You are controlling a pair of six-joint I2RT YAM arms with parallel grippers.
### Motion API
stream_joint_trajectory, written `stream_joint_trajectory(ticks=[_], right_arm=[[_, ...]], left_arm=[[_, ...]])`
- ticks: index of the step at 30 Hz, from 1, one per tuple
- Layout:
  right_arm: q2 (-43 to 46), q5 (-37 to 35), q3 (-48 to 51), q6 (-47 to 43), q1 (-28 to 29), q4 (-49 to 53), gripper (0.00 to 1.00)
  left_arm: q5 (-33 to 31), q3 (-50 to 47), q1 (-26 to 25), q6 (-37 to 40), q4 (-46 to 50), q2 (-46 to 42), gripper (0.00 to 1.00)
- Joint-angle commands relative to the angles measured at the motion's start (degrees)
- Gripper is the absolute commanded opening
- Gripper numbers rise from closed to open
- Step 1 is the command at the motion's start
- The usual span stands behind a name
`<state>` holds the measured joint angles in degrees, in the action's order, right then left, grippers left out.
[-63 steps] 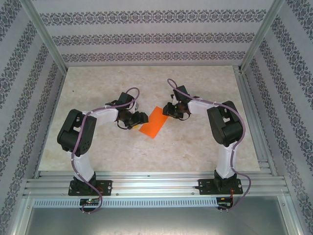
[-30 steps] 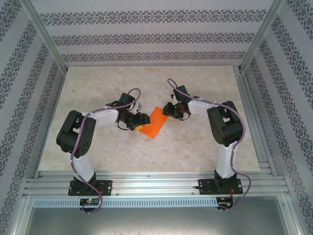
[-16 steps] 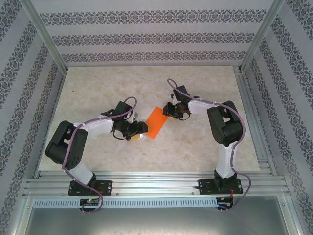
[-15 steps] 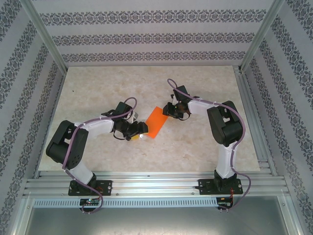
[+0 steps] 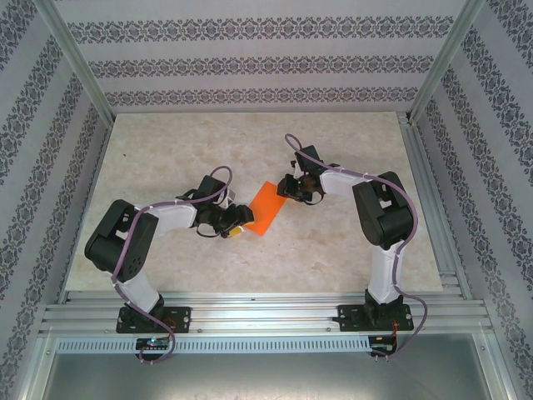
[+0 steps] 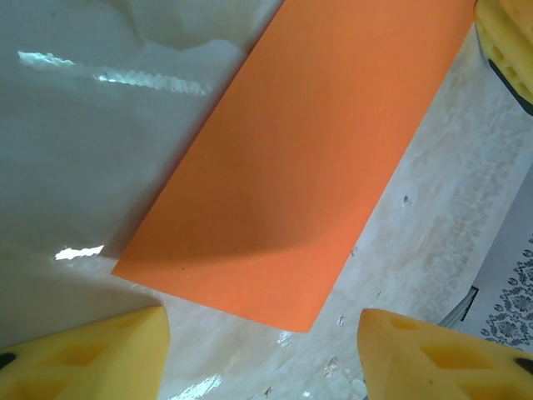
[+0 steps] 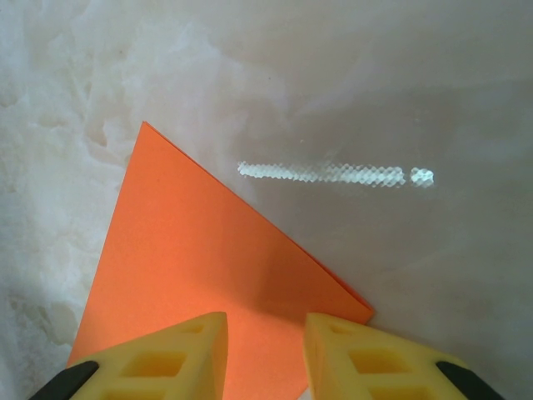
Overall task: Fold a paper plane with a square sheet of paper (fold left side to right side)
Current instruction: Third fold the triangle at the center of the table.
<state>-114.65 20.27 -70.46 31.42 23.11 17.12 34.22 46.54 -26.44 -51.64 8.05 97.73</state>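
At the near end of the paper (image 5: 265,207), the left fingers (image 6: 92,354) gape wide; the right fingers (image 7: 179,358), narrowly parted, hover over its far end. A careless nudge could skew the fold.

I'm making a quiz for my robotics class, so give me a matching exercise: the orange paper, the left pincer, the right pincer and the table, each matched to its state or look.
1 paper
2 left pincer
3 right pincer
4 table

A fingers wide apart
B pale, marbled
C orange, lying flat
D fingers close together over the paper

Pairs: 1-C, 2-A, 3-D, 4-B
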Motion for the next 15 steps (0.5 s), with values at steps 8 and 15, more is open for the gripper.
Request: stream_joint_trajectory(ticks=[8, 15], right_arm=[[-2.07, -1.17, 0.20, -1.02, -0.52, 1.03, 0.31], [-1.98, -1.09, 0.52, -1.02, -0.53, 0.89, 0.31]], left_arm=[[-3.06, -2.92, -0.63, -6.52, -13.08, -0.35, 0.52], [-4.80, -2.90, -0.65, -5.69, -13.95, -1.53, 0.48]])
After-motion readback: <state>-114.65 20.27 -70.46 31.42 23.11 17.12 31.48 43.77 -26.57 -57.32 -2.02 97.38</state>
